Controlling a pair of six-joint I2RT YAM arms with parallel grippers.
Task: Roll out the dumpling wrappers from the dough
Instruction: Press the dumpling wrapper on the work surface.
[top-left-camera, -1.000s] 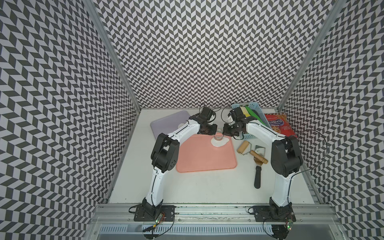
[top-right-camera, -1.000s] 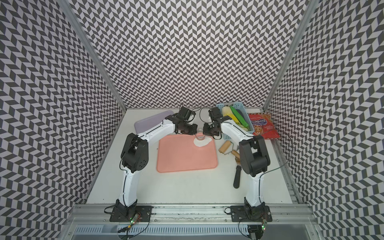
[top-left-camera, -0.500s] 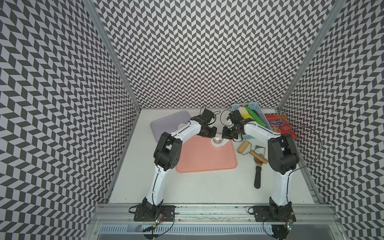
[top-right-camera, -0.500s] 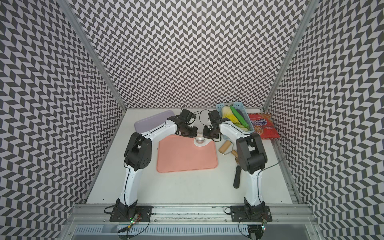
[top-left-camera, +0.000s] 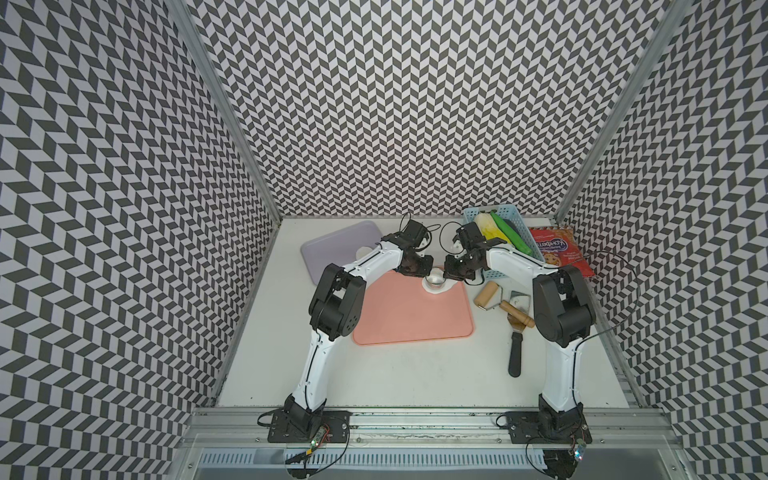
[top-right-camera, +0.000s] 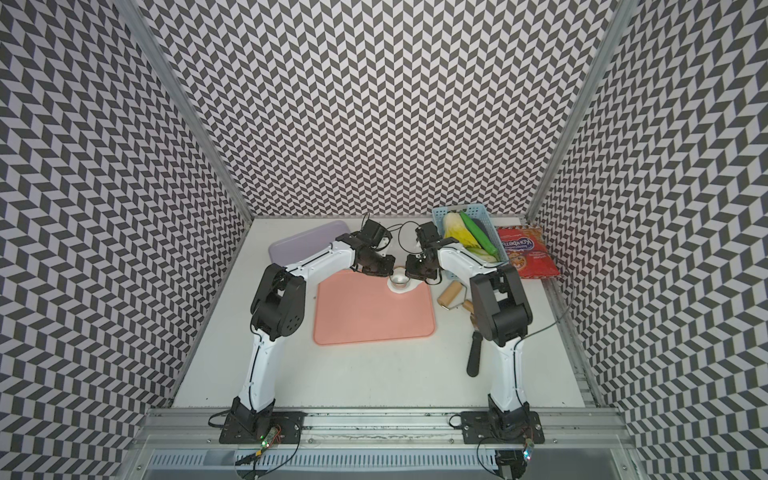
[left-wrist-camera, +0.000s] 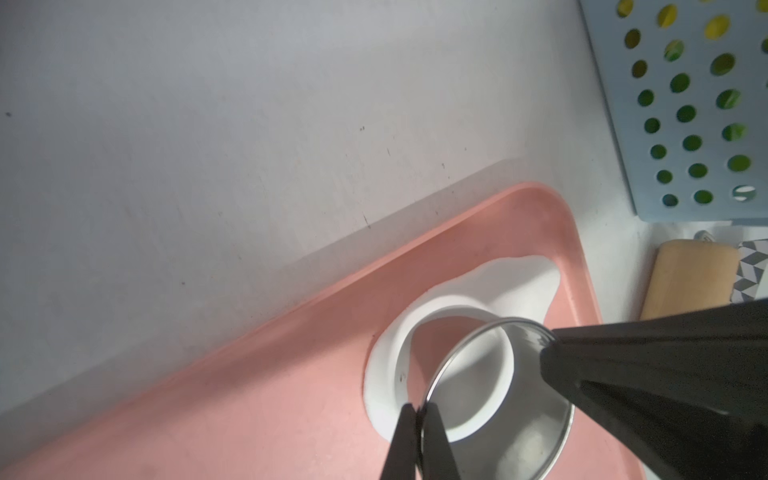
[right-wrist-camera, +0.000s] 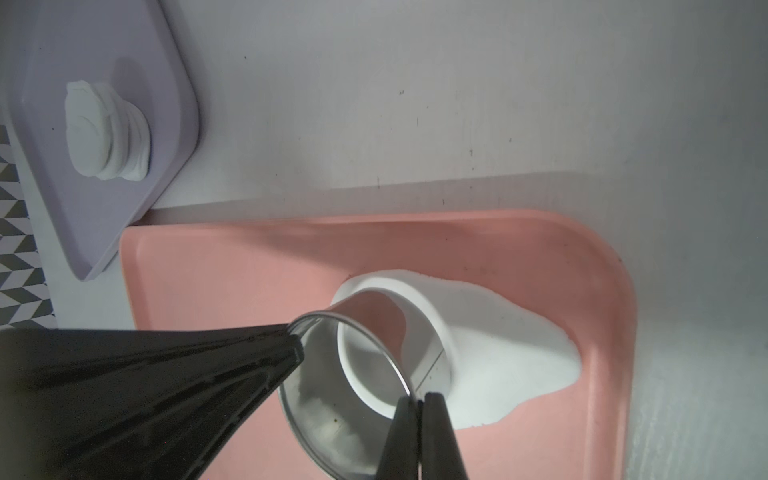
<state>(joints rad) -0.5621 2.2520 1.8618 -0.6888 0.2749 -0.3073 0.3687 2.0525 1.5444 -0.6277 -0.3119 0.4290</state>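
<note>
Steel ring (left-wrist-camera: 536, 444) seems pinched by left tool (left-wrist-camera: 419, 419) and right tool (right-wrist-camera: 417, 405).

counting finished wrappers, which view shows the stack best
Right wrist view: the dumpling wrappers stand stacked, unobstructed, on the purple tray. A top view shows only a white sliver beside the left arm; the left wrist view shows none.

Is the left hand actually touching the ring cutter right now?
Touching. The left wrist view shows the left hand shut on the rim of the ring cutter, a finger on each side of the thin steel wall.
</note>
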